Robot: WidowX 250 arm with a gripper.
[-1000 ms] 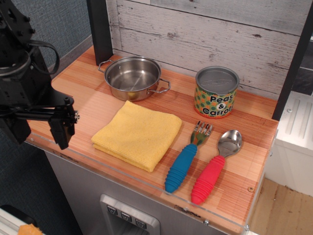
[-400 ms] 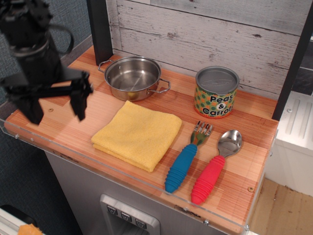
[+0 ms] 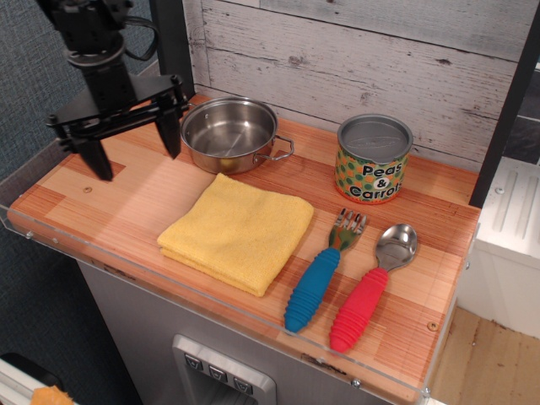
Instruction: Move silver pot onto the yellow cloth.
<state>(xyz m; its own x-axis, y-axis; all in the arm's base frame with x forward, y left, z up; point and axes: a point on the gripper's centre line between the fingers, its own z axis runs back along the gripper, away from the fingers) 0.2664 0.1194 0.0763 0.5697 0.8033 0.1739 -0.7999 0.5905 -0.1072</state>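
The silver pot [image 3: 229,134] stands empty at the back left of the wooden counter, its two wire loop handles pointing left and right. The yellow cloth [image 3: 237,230] lies folded flat just in front of the pot. My gripper [image 3: 135,156] hangs over the counter's left part, just left of the pot and apart from it. Its two black fingers [image 3: 172,135] are spread wide, open, with nothing between them.
A "Peas & Carrots" can [image 3: 374,159] stands at the back right. A blue-handled fork [image 3: 321,272] and a red-handled spoon [image 3: 369,288] lie to the right of the cloth. A dark post [image 3: 171,46] rises behind the pot's left side. The plank wall [image 3: 354,51] backs the counter.
The gripper has moved level from the counter's front left edge back and right, ending close beside the pot's left side. It stays open. Pot and cloth have not moved.
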